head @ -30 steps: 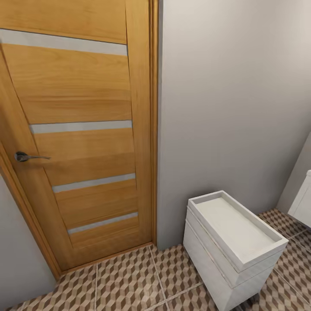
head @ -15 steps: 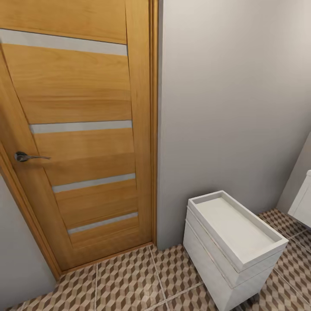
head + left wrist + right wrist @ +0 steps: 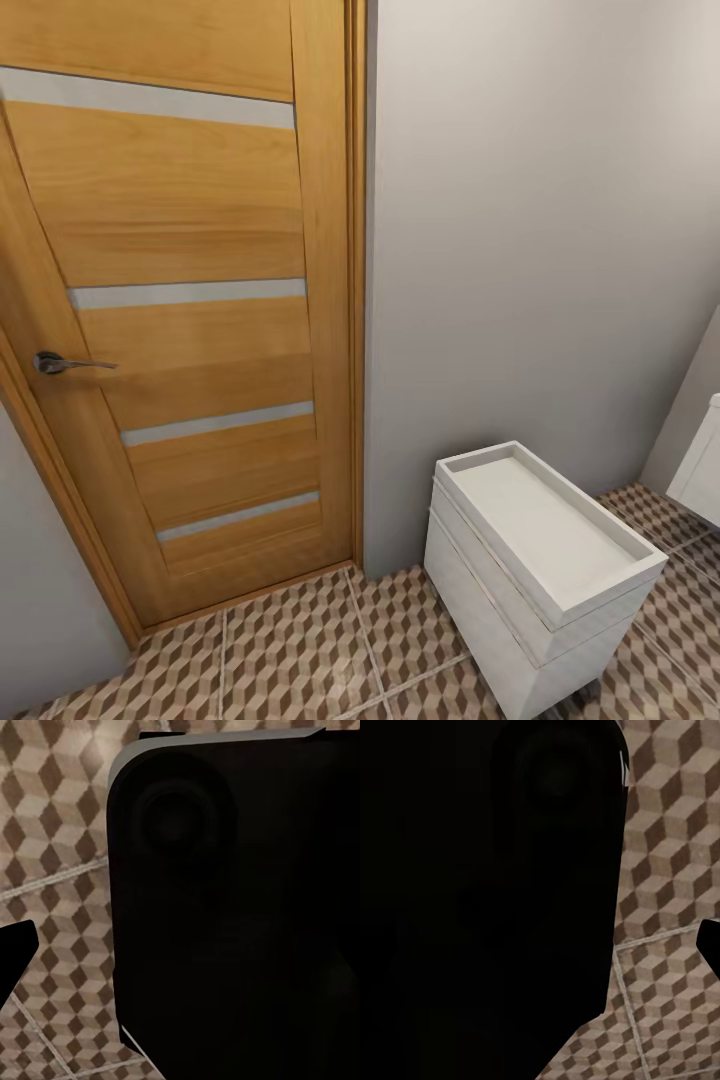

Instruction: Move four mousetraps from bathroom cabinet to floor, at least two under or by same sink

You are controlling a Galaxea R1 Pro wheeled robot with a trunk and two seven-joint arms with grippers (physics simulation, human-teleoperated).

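Note:
The mousetraps are out of view. The bathroom floor (image 3: pixel 300 650) of brown, beige and cream cube tiles runs along the bottom of the head view. At the lower right stands the white cabinet, with drawers and a shallow tray-like top, against the grey wall. In the left wrist view a black fingertip (image 3: pixel 13 956) pokes in over the tiled floor (image 3: pixel 52 832). In the right wrist view another black fingertip (image 3: pixel 709 945) shows over the floor (image 3: pixel 675 870). Whether either gripper is open or shut cannot be made out.
A shut orange-brown wooden door (image 3: pixel 190 300) with grey stripes and a metal lever handle (image 3: pixel 60 363) takes up the left. A grey wall (image 3: pixel 540 230) is straight ahead. Another white fixture (image 3: pixel 700 470) shows at the right edge. A dark robot body (image 3: pixel 225 915) (image 3: pixel 472 907) blocks much of each wrist view.

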